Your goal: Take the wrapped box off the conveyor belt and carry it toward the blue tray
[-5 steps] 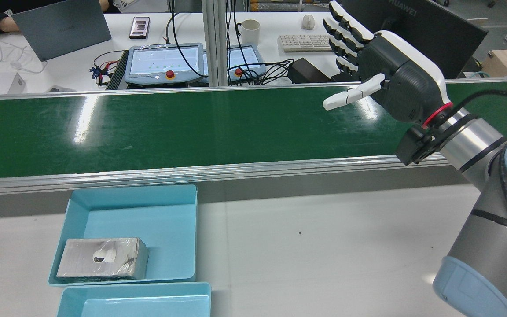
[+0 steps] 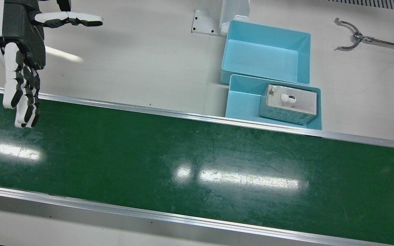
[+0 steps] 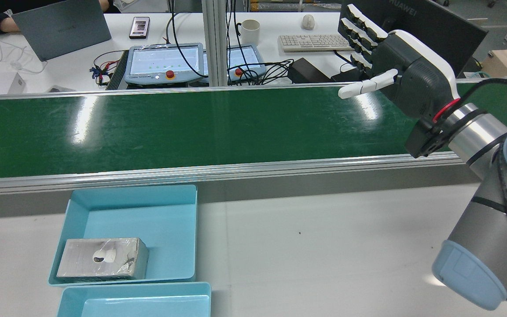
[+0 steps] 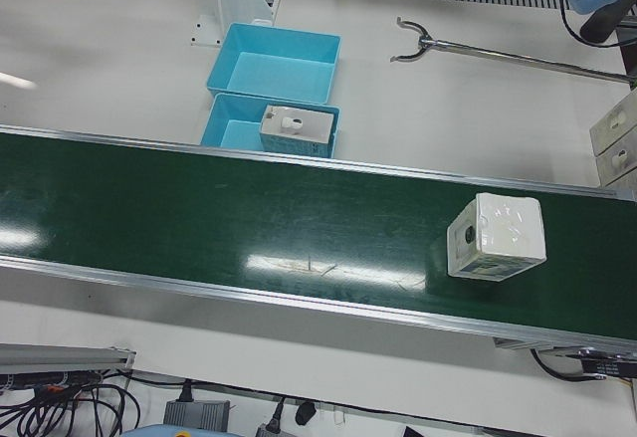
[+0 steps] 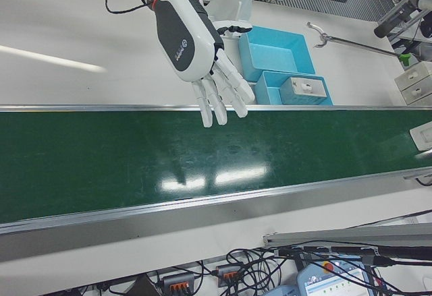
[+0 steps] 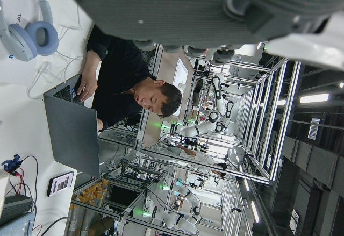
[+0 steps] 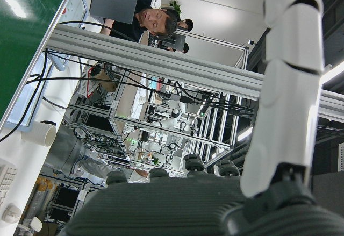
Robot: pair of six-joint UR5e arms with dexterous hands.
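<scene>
Waiting over the belt (image 2: 197, 160), the right hand (image 5: 202, 46) hangs empty, fingers spread, ready to catch the wrapped box (image 4: 496, 237) riding toward it. The left hand is released, not clenched.

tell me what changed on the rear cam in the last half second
The right hand has shifted right and slightly up in the rear view, open and empty. The wrapped box in the blue tray and the conveyor belt look unchanged.
</scene>
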